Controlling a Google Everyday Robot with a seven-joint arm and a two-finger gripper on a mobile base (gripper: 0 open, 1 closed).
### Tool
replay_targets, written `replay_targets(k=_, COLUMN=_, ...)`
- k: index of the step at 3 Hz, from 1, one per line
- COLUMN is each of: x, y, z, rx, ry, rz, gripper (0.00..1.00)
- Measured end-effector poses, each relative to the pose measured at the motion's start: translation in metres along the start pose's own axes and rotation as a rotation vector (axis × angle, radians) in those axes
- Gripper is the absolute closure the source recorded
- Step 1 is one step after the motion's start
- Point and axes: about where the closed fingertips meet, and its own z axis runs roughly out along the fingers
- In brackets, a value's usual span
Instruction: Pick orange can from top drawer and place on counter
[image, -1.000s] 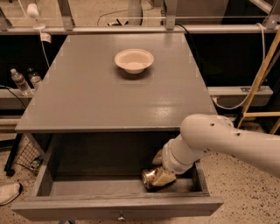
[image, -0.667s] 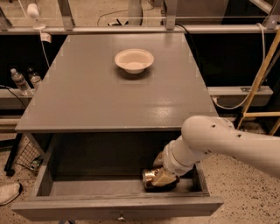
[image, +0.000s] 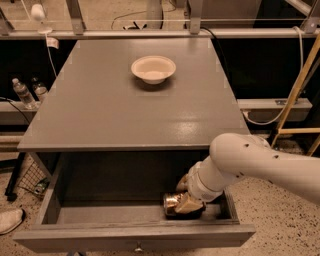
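The top drawer is pulled open below the counter. The orange can lies on its side on the drawer floor at the right, its silver end facing left. My gripper reaches down into the drawer from the right on the white arm and sits right at the can, covering most of it. A small knob shows on the drawer's front panel.
A white bowl stands on the counter toward the back. Water bottles stand at the left beside the cabinet. A wooden frame leans at the right. A shoe lies on the speckled floor at the lower left.
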Motion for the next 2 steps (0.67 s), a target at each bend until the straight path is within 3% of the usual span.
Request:
replay_targets(k=1, x=0.002, y=-0.002, z=-0.008, rx=0.018, ry=-0.005, rz=0.002, gripper=1.00)
replay_targets(k=2, x=0.010, y=-0.012, z=-0.036, rx=0.078, ry=0.001, rz=0.005, gripper=1.00)
